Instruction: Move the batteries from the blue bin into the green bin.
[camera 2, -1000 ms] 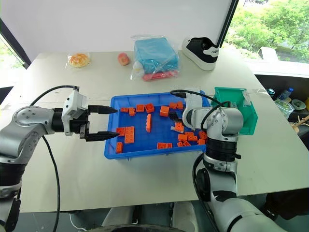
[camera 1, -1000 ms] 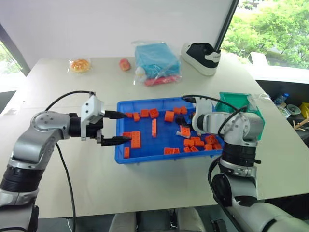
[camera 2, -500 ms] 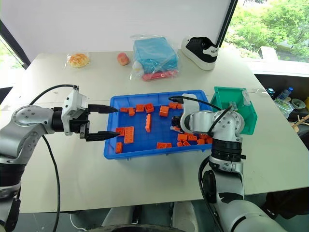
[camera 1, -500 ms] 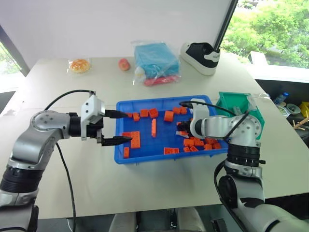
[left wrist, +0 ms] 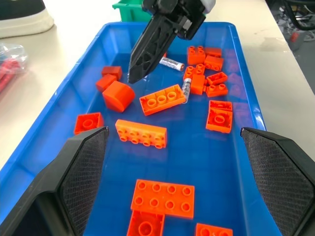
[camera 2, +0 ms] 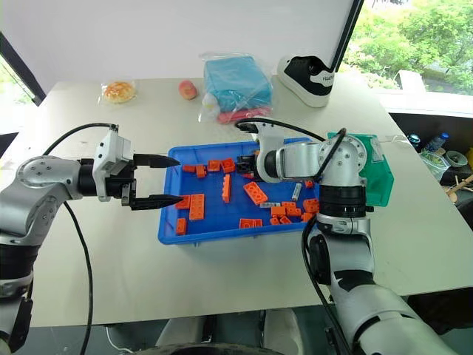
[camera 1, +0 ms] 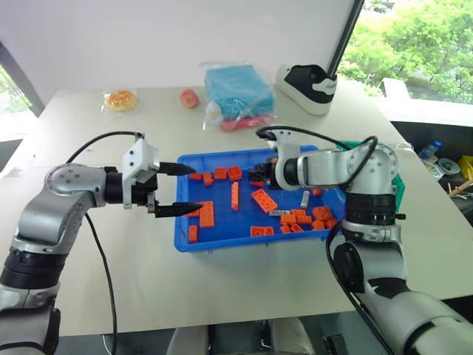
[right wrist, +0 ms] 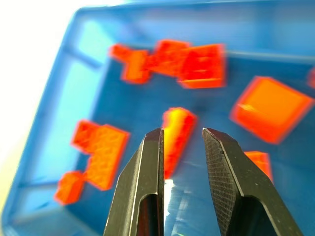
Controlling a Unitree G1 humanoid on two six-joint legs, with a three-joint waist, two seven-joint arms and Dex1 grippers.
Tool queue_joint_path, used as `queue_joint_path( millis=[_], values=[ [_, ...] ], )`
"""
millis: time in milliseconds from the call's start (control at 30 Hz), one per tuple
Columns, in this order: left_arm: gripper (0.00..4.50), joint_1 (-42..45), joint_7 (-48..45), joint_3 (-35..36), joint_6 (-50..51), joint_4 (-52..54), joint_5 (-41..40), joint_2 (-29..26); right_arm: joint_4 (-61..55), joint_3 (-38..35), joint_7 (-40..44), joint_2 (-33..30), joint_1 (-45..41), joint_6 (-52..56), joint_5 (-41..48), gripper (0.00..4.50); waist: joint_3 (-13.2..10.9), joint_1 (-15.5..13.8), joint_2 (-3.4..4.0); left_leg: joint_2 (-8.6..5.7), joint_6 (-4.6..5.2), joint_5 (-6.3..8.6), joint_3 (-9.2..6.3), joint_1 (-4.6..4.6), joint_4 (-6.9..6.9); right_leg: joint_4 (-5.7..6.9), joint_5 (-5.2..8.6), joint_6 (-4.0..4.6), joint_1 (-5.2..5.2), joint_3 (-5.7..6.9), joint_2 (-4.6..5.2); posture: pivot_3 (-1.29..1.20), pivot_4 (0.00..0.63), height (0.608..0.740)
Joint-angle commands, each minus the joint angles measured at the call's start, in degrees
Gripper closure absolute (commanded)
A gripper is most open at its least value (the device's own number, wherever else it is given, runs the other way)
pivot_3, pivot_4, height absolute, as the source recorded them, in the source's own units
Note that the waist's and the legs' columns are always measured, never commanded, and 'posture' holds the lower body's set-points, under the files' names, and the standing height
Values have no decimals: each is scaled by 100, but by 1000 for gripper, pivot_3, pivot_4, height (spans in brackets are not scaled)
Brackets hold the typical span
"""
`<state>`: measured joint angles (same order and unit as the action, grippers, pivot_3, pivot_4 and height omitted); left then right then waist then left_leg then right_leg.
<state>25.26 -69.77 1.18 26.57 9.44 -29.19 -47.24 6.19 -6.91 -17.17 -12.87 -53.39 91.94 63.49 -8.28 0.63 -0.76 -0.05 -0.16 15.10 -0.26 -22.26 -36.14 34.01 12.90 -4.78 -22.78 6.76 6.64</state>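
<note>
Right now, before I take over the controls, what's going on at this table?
The right end effector hangs over the blue bin, fingers narrowly parted with nothing between them. Two batteries lie in that bin among orange bricks, not yet moved to the green bin. The left end effector hovers open and empty at the bin's left edge.

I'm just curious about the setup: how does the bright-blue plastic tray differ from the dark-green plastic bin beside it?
The bright-blue plastic tray is wide and shallow; the dark-green plastic bin is narrower and deeper. The tray holds orange toy bricks and small silvery batteries; the bin's inside is mostly hidden. Both are open-topped.
</note>
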Motion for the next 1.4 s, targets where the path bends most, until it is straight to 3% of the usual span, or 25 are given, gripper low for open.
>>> queue_joint_path(
  millis=[33, 167, 267, 433, 533, 667, 900, 1300, 1400],
  values=[
    [0, 53, 23, 158, -79, 111, -3, -90, -565, 1150, 1479, -638, -80, -599, -598, 3282, -3, -8, 4, -2, 0, 0, -2, -2, -2, -1, 2, -3, 0, -1, 2, 0, 150, 725],
    [0, -106, 61, 241, -15, 284, -69, -139, -983, 2618, 3759, -2260, -192, -2166, -1899, 3282, -6, -18, 8, -10, 2, 1, -5, -13, -4, -5, 24, -23, -40, -7, 8, 0, 150, 725],
    [0, -228, 72, 285, -26, 340, -88, -164, -972, 3312, 5326, -3292, -257, -3327, -2823, 3282, -8, 3, 7, -13, 2, 2, -2, -14, -1, -15, 29, -31, -40, -10, 11, 0, 150, 725],
    [0, -191, 127, 232, -5, 360, -111, -116, -1199, 3703, 6782, -3911, 40, -3902, -3438, 3282, 4, 27, -13, -2, 1, 2, 4, -8, 6, -15, 27, -30, -20, -11, 4, 0, 150, 725],
    [0, -113, 124, 174, -16, 302, -93, -89, -1352, 3619, 6969, -3858, 226, -3841, -3577, 2409, 4, -3, -13, -1, 1, 2, 3, -7, 3, -12, 26, -28, -17, -10, 4, 0, 150, 725],
    [0, -30, 88, 133, -11, 245, -82, -82, -1625, 3635, 7187, -3899, 503, -3855, -3860, 396, 3, -47, -11, -6, -1, 3, 2, -7, -4, -16, 25, -25, -11, -9, 12, 0, 150, 725],
    [0, 9, 58, 106, -11, 204, -77, -85, -1871, 3584, 7456, -3967, 954, -3807, -4187, 396, 3, -142, -12, -7, -2, 3, 1, -5, -4, -51, 9, 5, -18, -7, 12, 0, 150, 725],
    [0, -18, 114, 115, 28, 290, -102, -66, -776, 3699, 7499, -3418, 986, -4326, -5007, 396, 3, -141, -11, -8, -1, 2, 3, -5, -6, -54, 6, 7, 11, -5, 10, 0, 150, 725],
    [0, -51, 133, 130, 31, 322, -104, -68, -696, 3778, 7617, -3362, 1047, -4522, -5218, 1294, 3, -135, -11, -8, -1, 2, 3, -5, -6, -54, 6, 6, 13, -4, 9, 0, 150, 725]
  ],
)
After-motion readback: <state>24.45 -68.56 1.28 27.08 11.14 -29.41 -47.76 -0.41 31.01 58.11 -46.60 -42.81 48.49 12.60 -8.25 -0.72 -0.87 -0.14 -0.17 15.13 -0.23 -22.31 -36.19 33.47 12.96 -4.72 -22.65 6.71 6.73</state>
